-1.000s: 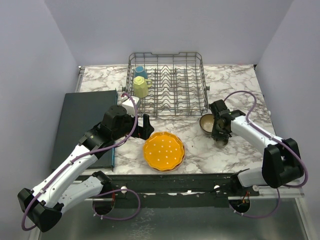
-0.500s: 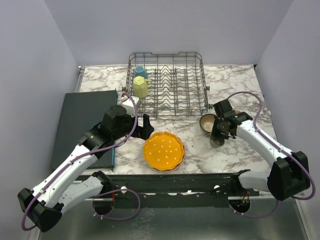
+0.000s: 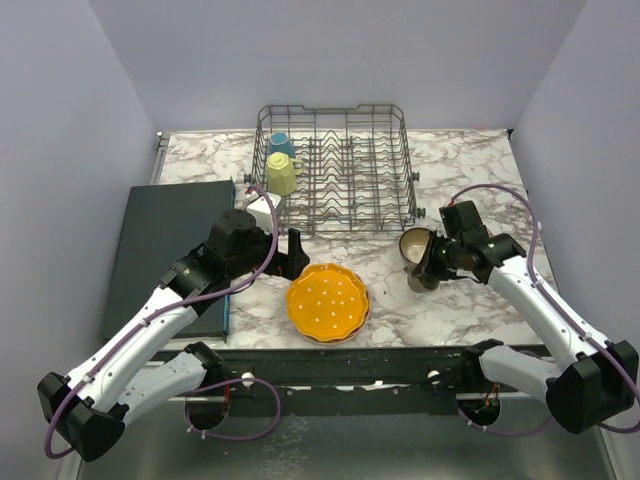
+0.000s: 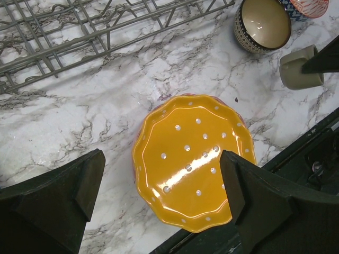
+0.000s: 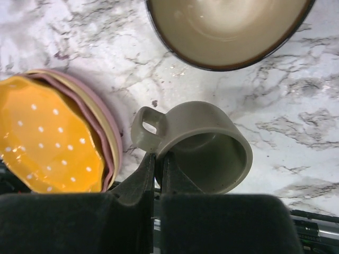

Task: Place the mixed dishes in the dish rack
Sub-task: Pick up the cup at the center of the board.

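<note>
The grey wire dish rack (image 3: pixel 335 165) stands at the back with a blue mug (image 3: pixel 280 143) and a yellow mug (image 3: pixel 282 173) in its left end. An orange scalloped, white-dotted plate (image 3: pixel 327 302) tops a stack of peach and pink plates (image 5: pixel 103 132) at the front. My left gripper (image 3: pixel 285 252) hangs open well above the table, behind and left of the orange plate's middle, its jaws wide on either side. My right gripper (image 5: pixel 159 159) is shut on the rim of the olive mug (image 5: pixel 204 145), next to its handle, and holds it tilted. A dark brown bowl (image 5: pixel 228 32) sits just beyond the mug.
A dark flat mat (image 3: pixel 170 250) covers the left of the marble table. A red-patterned bowl (image 4: pixel 312 5) peeks behind the dark bowl (image 4: pixel 263 24). The rack's near wall (image 4: pixel 106 26) lies just beyond the plates. The black front rail (image 3: pixel 350 365) borders the plates.
My right arm has turned and shifted the olive mug slightly left, tilting it on its side. The left arm has not moved.
</note>
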Available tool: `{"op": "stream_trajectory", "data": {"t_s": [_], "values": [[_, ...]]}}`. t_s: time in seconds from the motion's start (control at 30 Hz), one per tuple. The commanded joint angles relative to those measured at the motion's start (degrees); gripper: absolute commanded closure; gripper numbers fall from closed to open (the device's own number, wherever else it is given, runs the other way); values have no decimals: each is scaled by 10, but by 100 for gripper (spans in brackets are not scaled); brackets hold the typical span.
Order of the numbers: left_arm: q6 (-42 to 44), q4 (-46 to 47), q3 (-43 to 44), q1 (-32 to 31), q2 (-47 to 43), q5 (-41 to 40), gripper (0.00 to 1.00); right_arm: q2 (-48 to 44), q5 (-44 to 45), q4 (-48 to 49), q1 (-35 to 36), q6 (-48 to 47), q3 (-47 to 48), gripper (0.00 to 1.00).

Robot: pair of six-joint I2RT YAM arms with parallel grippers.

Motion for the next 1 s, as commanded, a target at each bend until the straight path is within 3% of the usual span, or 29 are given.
{"op": "stream_trajectory", "data": {"t_s": [0.0, 0.37, 0.57, 0.97], "values": [[-4, 11, -8, -3, 3, 25, 1, -35, -76, 10, -1, -18, 23, 100], [-32, 33, -1, -3, 19, 60, 1, -88, -186, 72, -1, -34, 24, 100], [-73, 49, 18, -2, 32, 122, 1, -127, -234, 103, -1, -35, 20, 100], [-217, 193, -10, -3, 43, 253, 1, -166, -376, 264, -2, 61, -9, 100]]}}
